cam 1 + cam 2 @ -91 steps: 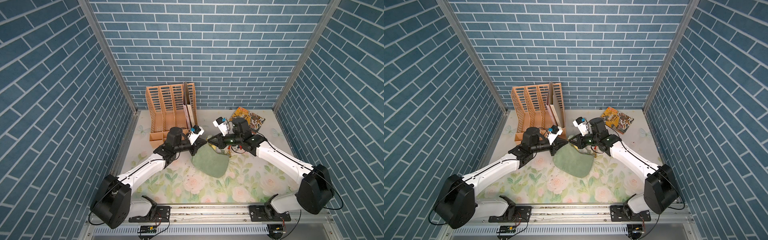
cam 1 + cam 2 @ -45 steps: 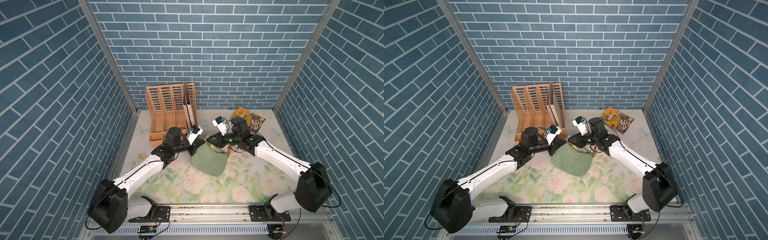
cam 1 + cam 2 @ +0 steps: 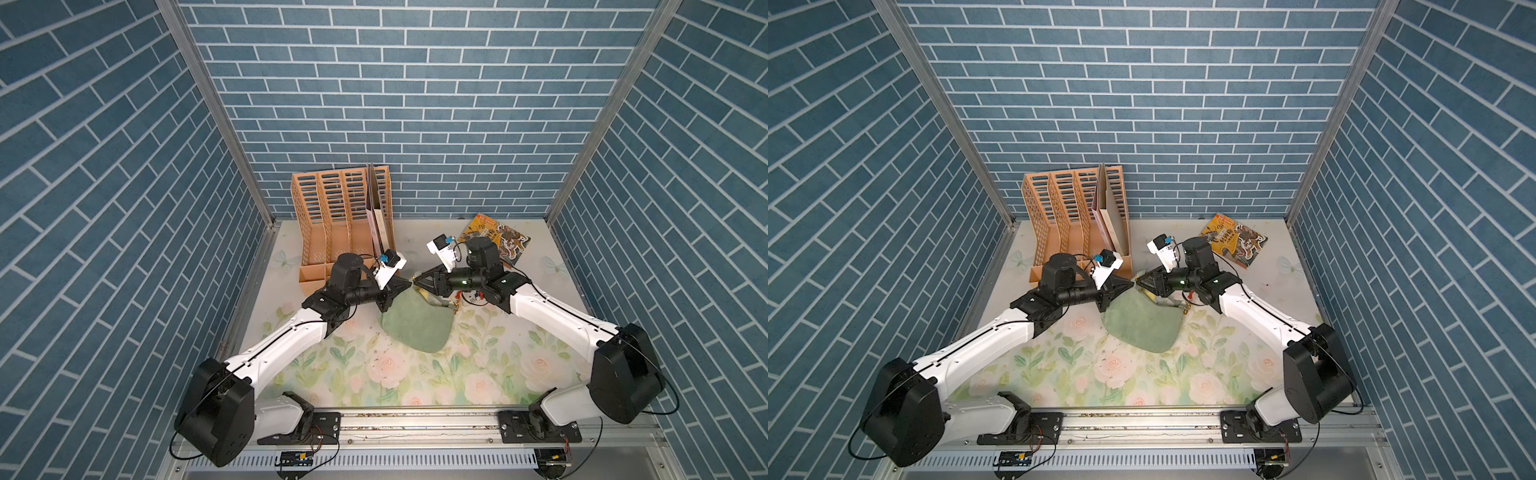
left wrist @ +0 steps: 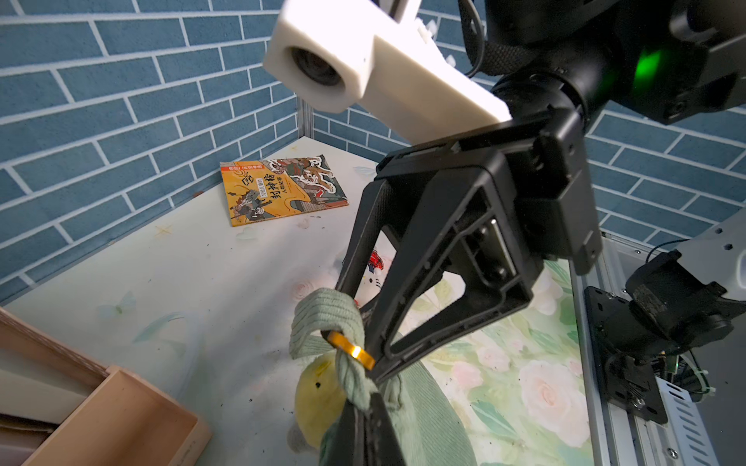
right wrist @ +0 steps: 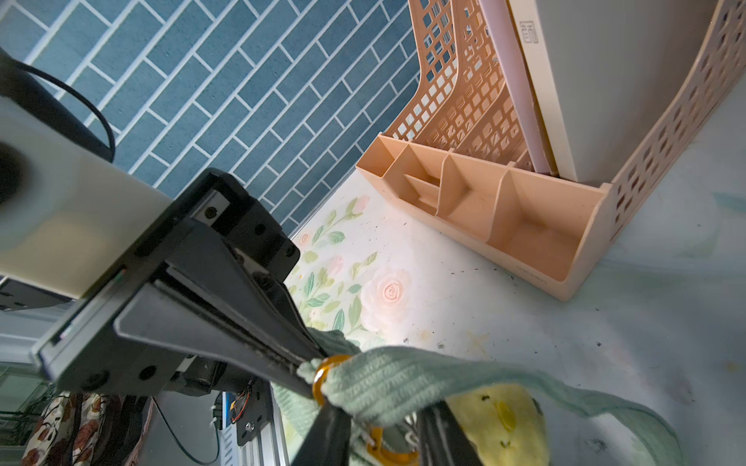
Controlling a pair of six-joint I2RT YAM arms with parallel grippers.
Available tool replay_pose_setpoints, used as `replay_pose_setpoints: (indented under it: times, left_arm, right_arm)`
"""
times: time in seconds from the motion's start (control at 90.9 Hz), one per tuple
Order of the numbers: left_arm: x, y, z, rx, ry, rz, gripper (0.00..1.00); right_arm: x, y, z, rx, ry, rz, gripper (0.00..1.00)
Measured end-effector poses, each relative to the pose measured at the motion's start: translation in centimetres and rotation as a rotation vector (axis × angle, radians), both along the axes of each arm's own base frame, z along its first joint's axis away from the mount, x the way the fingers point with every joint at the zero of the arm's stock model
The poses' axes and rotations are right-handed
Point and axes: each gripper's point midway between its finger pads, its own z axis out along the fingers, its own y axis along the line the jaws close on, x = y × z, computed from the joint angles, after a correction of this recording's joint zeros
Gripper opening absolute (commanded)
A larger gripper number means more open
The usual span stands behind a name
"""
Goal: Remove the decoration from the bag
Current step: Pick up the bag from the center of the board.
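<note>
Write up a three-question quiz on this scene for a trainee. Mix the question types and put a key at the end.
1. True or false: the left gripper is shut on the bag, right next to a gold ring.
2. How does the picture book sit? A) propped upright; B) lying flat on the table; C) tucked under the bag.
3. Fill in: the plush toy beside the gold ring is ___ in colour.
Key: 1 true; 2 B; 3 yellow.
</note>
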Motion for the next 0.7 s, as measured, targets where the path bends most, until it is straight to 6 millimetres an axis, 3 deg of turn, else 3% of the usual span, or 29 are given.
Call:
replay_pose_setpoints:
  times: [0.11,0.275,0.429,0.506,0.594,0.704]
  left_arm:
    - [0.0,0.0,-0.1,0.003,0.004,0.002,0.0]
    - [-0.1,0.0,-0.2,0.004,0.014,0.001,0.0]
    - [-0.4,-0.1,-0.1,-0.016,0.046,-0.007,0.34]
    - [-0.5,-0.1,0.2,-0.046,0.074,-0.007,0.46]
    - [-0.7,0.0,0.8,-0.095,0.101,-0.002,0.5]
    - [-0.5,0.3,2.4,-0.167,0.122,0.015,0.47]
  right_arm:
    - [-0.2,0.1,-0.2,0.003,0.007,0.012,0.14]
    - [0.0,0.2,-0.4,0.0,0.007,0.011,0.14]
    - [0.3,0.1,-0.6,-0.018,-0.002,-0.018,0.15]
    - [0.5,0.1,-0.9,-0.039,-0.009,-0.042,0.15]
    - [0.6,0.1,-1.2,-0.067,-0.021,-0.075,0.15]
    - [0.3,0.3,-1.3,-0.09,-0.034,-0.093,0.16]
